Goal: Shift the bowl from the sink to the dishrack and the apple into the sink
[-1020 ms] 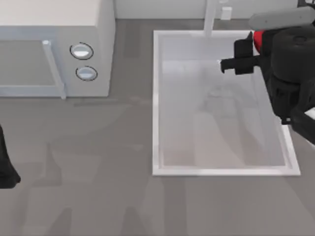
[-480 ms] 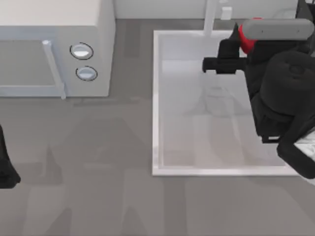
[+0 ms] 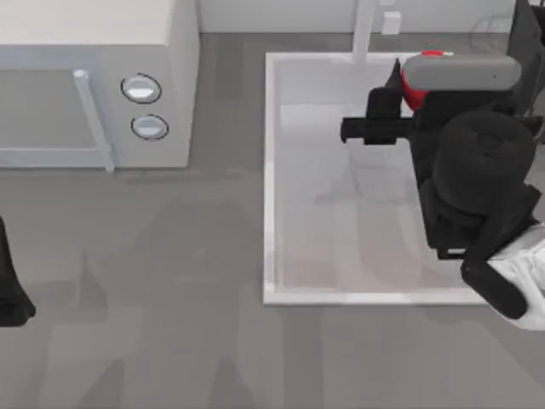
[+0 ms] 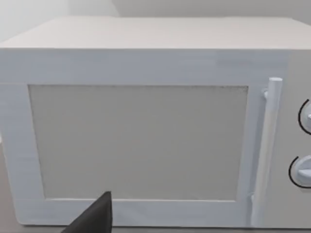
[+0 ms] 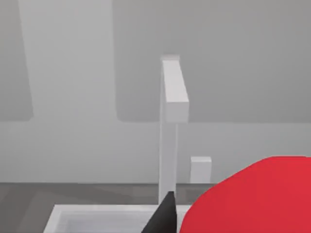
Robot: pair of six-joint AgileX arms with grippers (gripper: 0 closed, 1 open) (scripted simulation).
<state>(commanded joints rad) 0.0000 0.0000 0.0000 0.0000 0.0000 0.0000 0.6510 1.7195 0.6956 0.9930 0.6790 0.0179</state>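
The red apple (image 3: 412, 92) hangs over the far part of the white sink (image 3: 269, 170), with my right gripper (image 3: 398, 100) shut on it. In the right wrist view the apple (image 5: 252, 199) is close up beside one dark fingertip (image 5: 165, 217). The basin under it holds nothing. The bowl is hidden or out of view; the dark dishrack shows in part at the back right edge. My left gripper (image 3: 8, 294) stays parked at the table's left edge, facing the microwave (image 4: 146, 121).
A white microwave (image 3: 94, 85) with two round knobs stands at the back left. The white faucet post (image 3: 364, 30) rises at the sink's far rim, close to the apple. Bare grey counter lies between microwave and sink.
My right arm has moved left with the apple, from above the sink's right rim to over the basin. The left arm has not moved.
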